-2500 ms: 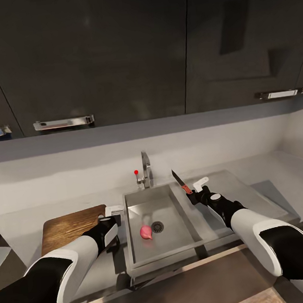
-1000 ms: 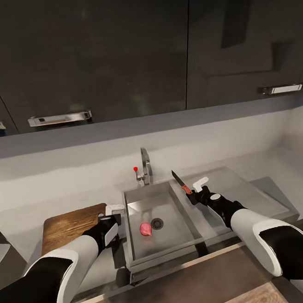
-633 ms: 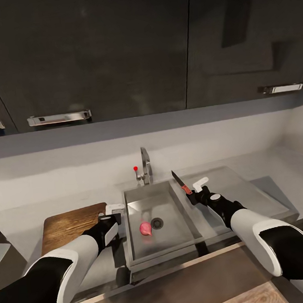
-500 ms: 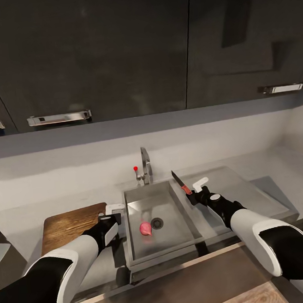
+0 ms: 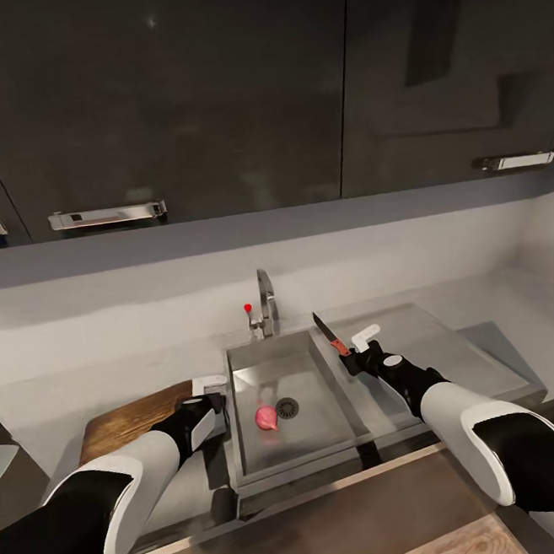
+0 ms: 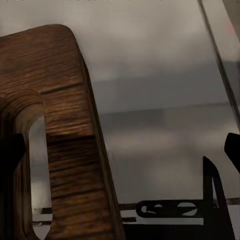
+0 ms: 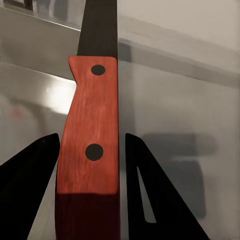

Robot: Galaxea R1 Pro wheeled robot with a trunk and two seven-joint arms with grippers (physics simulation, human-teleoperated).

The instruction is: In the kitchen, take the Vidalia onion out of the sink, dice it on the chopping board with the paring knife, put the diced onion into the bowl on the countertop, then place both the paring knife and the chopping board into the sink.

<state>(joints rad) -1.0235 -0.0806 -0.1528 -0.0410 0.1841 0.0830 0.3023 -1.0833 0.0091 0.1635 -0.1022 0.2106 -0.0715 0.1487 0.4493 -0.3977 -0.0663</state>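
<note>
Head view: grey counter carries the sink, a pink onion lying beside its drain. Left of it, the chopping board tilts, its right end between the open fingers of the left hand. Right hand clamps the paring knife over the sink's right rim, blade pointing far-left.

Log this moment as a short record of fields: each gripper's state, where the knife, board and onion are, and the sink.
right gripper: shut on the paring knife, blade pointing up over the sink's right edge
left gripper: open around the chopping board at the board's right end
chopping board: on the countertop, left of the sink, looks slightly tilted
onion: pink, on the sink floor beside the drain
sink: tap at the back
</note>
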